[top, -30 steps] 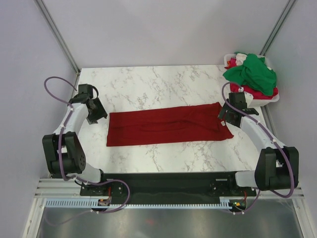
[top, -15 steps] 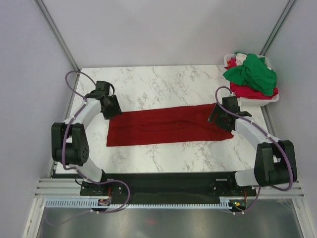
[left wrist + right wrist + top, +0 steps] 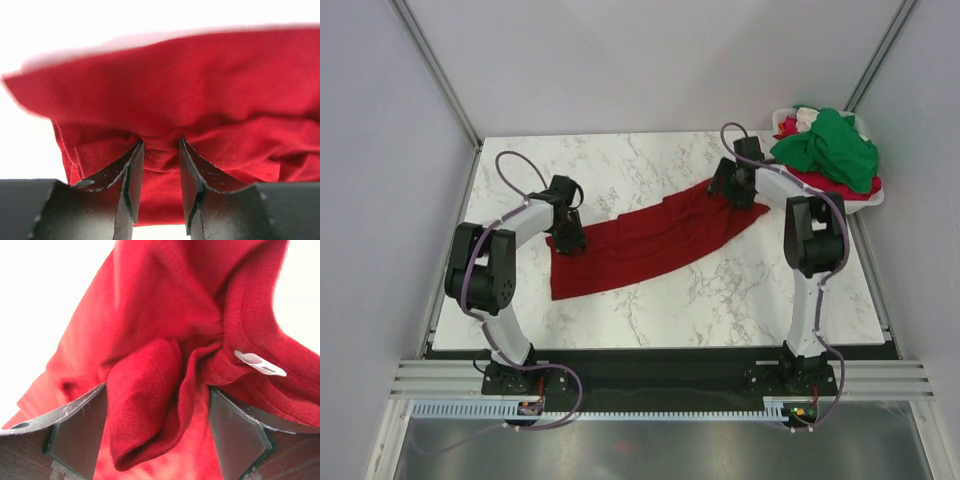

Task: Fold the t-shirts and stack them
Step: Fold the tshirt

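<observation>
From above, a white marbled surface (image 3: 650, 310) sits between pale walls. The dark red t-shirt (image 3: 640, 240), folded into a long band, slants across its middle, with bare marble in front and behind. A white basket (image 3: 876, 196) at the far right corner holds a green t-shirt (image 3: 830, 145) heaped over a lighter red t-shirt (image 3: 820, 183). Left wrist: the left jaws, part open, rest on a soft creased fold of dark red cloth. Right wrist: the right jaws, wider apart, stand around a thick bunch beside the ribbed collar and white label (image 3: 260, 363).

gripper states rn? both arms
Left gripper: part open, pressing on one end of the dark red t-shirt.
Right gripper: open around a thick bunch of the same shirt at its other end.
</observation>
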